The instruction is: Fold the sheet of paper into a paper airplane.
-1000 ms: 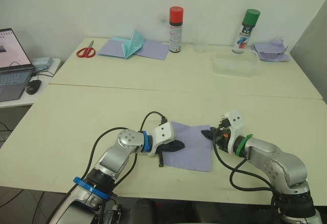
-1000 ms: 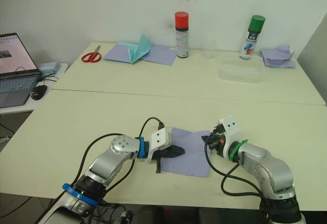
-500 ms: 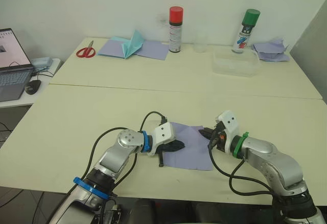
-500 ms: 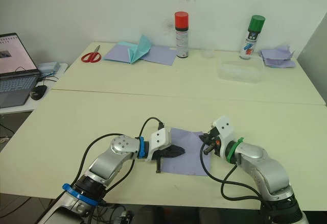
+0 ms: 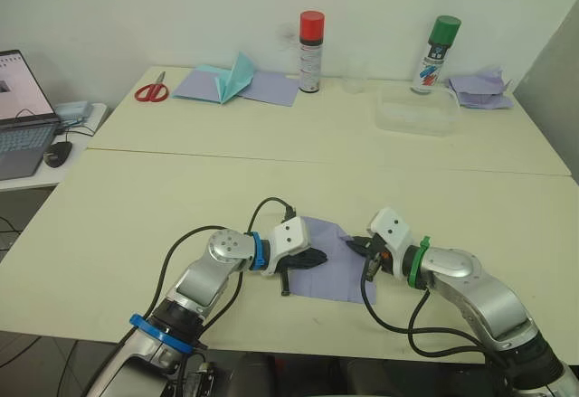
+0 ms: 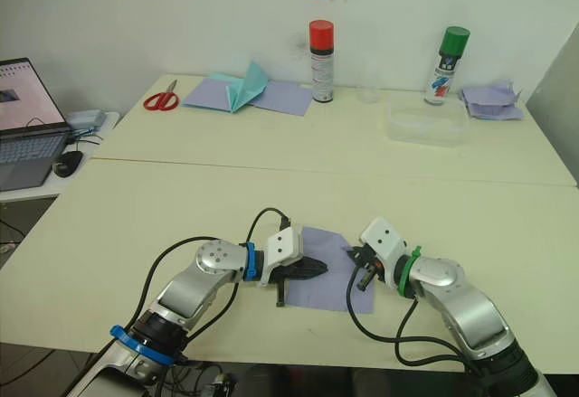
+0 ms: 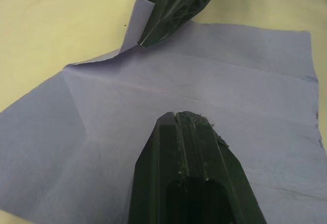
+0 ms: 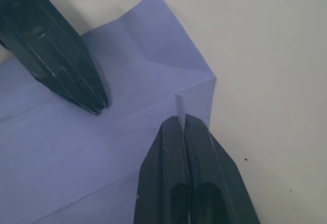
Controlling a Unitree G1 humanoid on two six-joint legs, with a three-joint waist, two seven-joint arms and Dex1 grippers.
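The thin pale lavender sheet of paper (image 5: 332, 257) lies creased near the cream table's (image 5: 181, 180) front edge. Light and floppy, it probably handles best by an edge. The right gripper (image 8: 182, 123) pinches its lifted corner; the left gripper (image 7: 177, 118), fingers pressed together, pins its middle.

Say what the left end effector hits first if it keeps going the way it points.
Likely the right end effector, which pinches the sheet of paper at its edge. The left end effector is shut and pressed on that sheet, pointing roughly at it; depth is unclear.
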